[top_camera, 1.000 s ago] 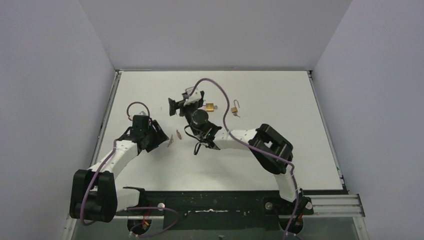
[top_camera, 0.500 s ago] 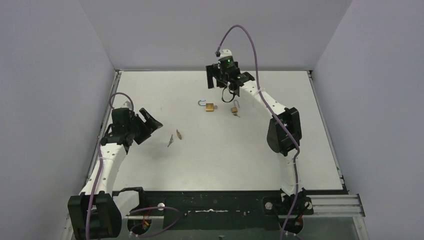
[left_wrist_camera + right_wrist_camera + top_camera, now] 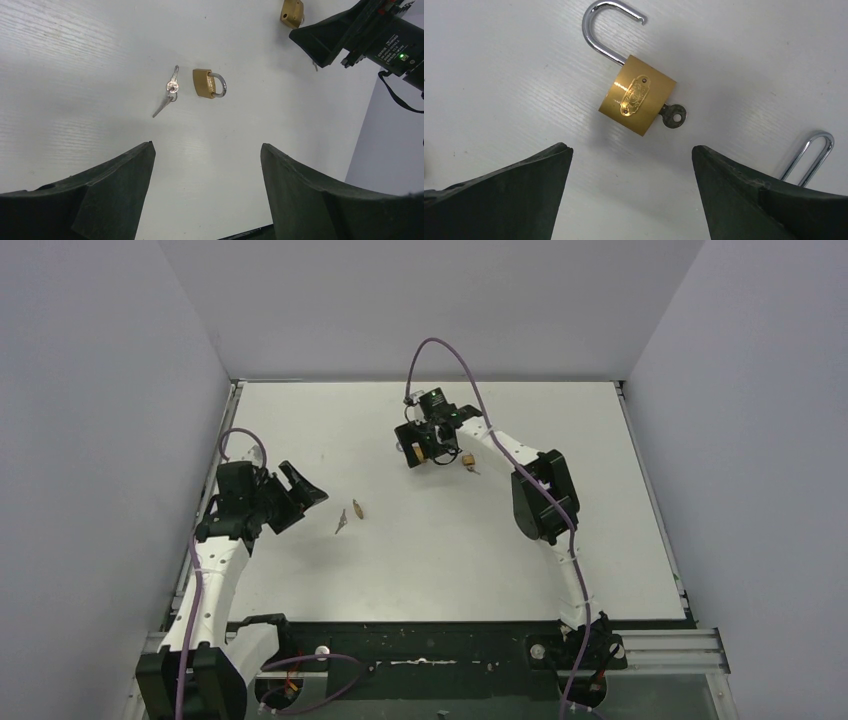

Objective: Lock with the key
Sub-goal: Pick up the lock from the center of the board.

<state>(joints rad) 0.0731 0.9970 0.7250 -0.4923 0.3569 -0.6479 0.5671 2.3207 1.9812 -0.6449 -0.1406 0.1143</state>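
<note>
right gripper (image 3: 630, 148) wide open, hanging right over the brass padlock with open chrome shackle (image 3: 637, 95), dark key (image 3: 672, 116) seated; shackle-to-key axis diagonal to jaws.

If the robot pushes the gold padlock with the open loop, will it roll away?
Probably it slides, not rolls: the padlock lies flat on its broad side. It looks like solid metal, so likely heavy for its size. The open loop and the key sticking out might make it spin if nudged off-centre.
</note>
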